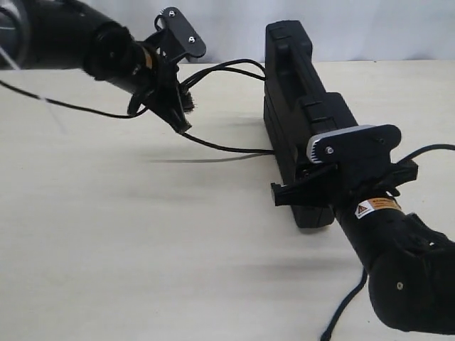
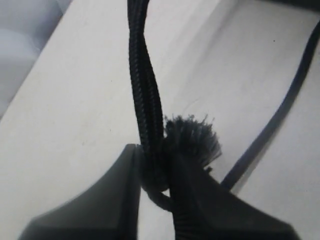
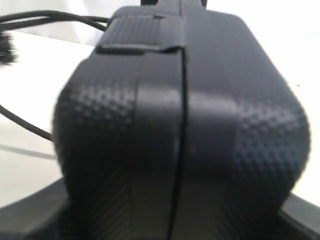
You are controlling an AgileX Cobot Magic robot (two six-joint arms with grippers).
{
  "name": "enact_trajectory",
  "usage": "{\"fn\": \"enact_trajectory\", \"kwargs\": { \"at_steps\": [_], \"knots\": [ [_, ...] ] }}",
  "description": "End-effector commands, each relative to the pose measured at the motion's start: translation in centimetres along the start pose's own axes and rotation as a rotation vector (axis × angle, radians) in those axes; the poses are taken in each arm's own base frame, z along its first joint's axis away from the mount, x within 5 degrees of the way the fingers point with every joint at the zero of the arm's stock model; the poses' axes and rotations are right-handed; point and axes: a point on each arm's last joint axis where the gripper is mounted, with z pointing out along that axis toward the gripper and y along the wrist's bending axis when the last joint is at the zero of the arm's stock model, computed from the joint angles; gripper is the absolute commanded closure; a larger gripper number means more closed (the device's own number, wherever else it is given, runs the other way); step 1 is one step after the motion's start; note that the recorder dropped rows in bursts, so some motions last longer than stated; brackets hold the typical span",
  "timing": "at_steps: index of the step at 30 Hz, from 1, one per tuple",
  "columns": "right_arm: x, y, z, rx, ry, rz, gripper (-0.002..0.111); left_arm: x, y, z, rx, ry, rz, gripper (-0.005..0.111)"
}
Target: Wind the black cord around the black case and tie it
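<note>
Two grips: my left gripper (image 1: 176,112) is clenched on the cord (image 1: 227,148) just beside its frayed end (image 2: 192,137), and my right gripper (image 1: 340,185) clasps the near end of the case (image 1: 302,106). Where the cord passes behind the case is hidden. My right wrist view is mostly blurred case, my fingers (image 3: 25,220) cut off at its corners. Only the exterior view shows the case whole, held up in the air by my right gripper, clear of the bench. The bench is cream, the wall (image 1: 355,28) behind pale.
</note>
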Motion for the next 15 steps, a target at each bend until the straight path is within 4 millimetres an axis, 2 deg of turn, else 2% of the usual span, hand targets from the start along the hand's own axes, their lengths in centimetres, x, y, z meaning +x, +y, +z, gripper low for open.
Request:
{"fn": "enact_trajectory", "kwargs": {
  "at_steps": [1, 5, 8, 15],
  "knots": [
    [0.1, -1.1, 0.7, 0.038, 0.012, 0.048, 0.104, 1.2, -0.5, -2.6, -0.072, -0.168, 0.01, 0.107],
    [0.2, -1.2, 0.8, 0.035, 0.022, 0.055, 0.104, 3.3, -1.1, -3.7, -0.097, -0.206, 0.006, 0.107],
    [0.2, -1.2, 0.8, 0.035, 0.019, 0.054, 0.104, 4.1, -1.8, -4.4, -0.11, -0.243, 0.015, 0.107],
    [0.2, -1.2, 0.8, 0.032, 0.023, 0.053, 0.104, 4.6, -2.2, -6.3, -0.146, -0.333, -0.012, 0.107]
  ]
}}
